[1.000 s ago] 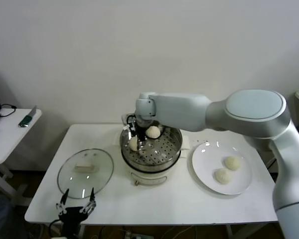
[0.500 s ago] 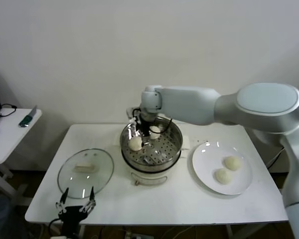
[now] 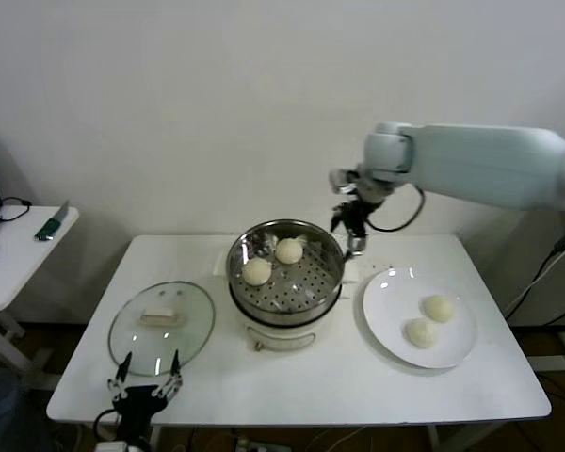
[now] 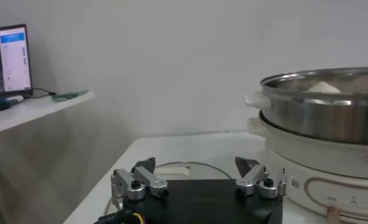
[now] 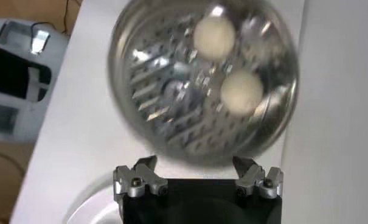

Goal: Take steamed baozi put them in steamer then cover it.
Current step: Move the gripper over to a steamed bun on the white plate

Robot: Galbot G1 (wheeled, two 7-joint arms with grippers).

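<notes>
Since the earlier frame, our right gripper has lifted out of the steamer and now hangs above its rim at 2 o'clock, fingers spread wide and holding nothing. A second baozi rests where the gripper was working.

We see the steamer as a round, polished steel basket with a perforated floor, seated on a white pot base at the table's centre. Two steamed baozi lie inside on the 10 to 12 o'clock part of the floor, smooth, round and off-white, near each other but apart. Two more sit side by side on the flat white plate at 3 o'clock from the steamer.

Our left gripper is parked low at the table's front edge, at 7 o'clock, its fingers spread and empty. The cover, clear glass with a metal rim and a pale rectangular handle, lies flat just beyond it.

Bare tabletop lies along the front edge below the steamer and plate.
</notes>
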